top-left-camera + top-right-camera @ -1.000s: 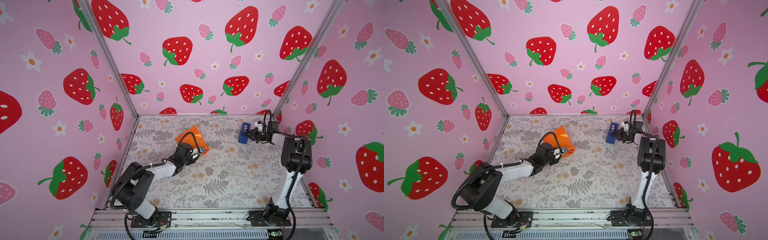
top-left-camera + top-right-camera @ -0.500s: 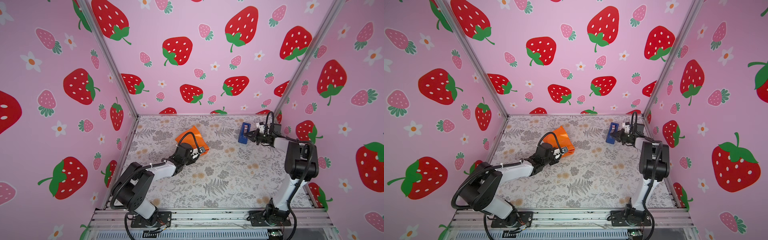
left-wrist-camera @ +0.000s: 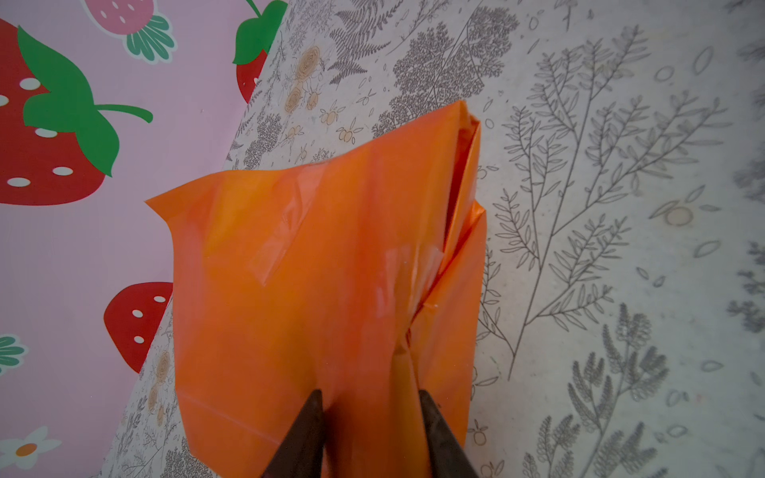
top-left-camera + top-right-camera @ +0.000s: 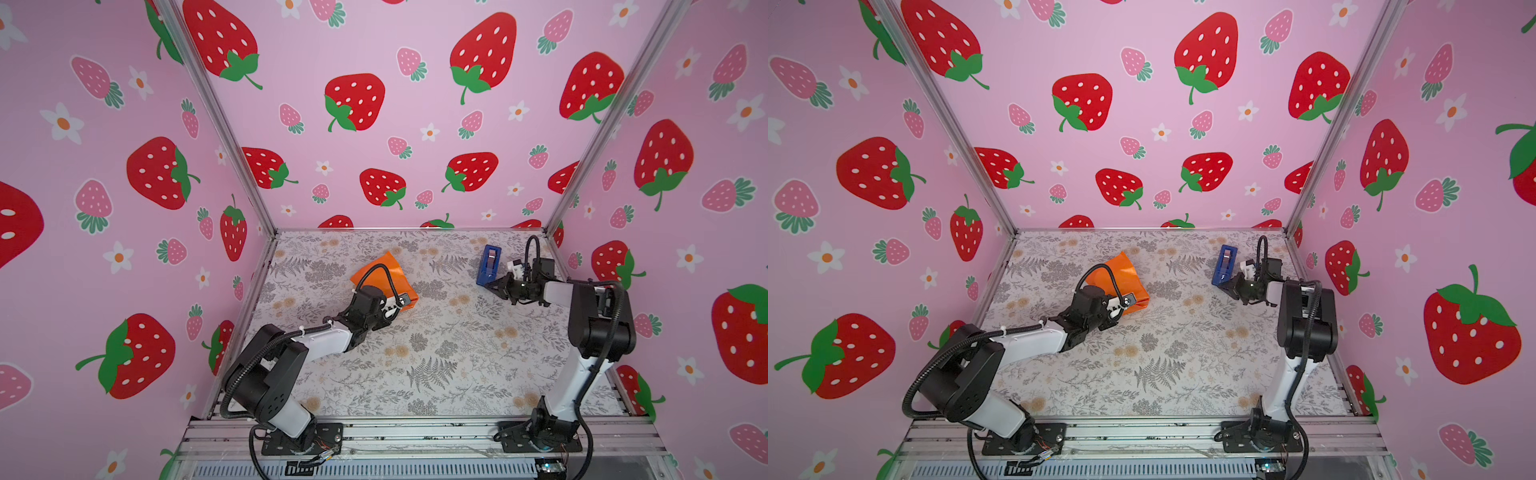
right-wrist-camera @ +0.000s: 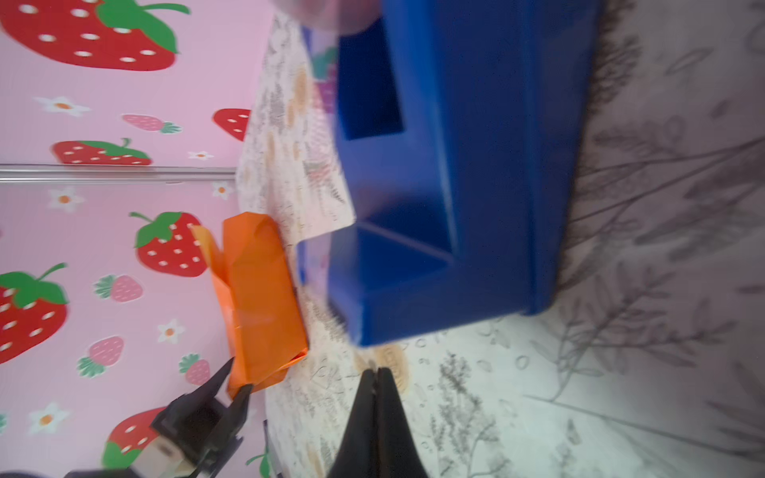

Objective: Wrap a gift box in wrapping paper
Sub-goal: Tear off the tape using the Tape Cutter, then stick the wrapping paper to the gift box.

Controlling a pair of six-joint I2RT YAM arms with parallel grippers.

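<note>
Left hand partly closed, fingers clamping near edge of wrapping paper; paper folded into orange bundle, lying on desk left of centre in both top views; right hand fingers pressed together, holding tape; tips just beside blue tape dispenser, upper right of desk.

Could not find any face of the gift box: hidden under the wrapping paper, nearer the tabletop's left edge. Saw the tape dispenser only blurred in the right wrist view, its top cut off. Caught only the left gripper finger ends, bases cropped.
</note>
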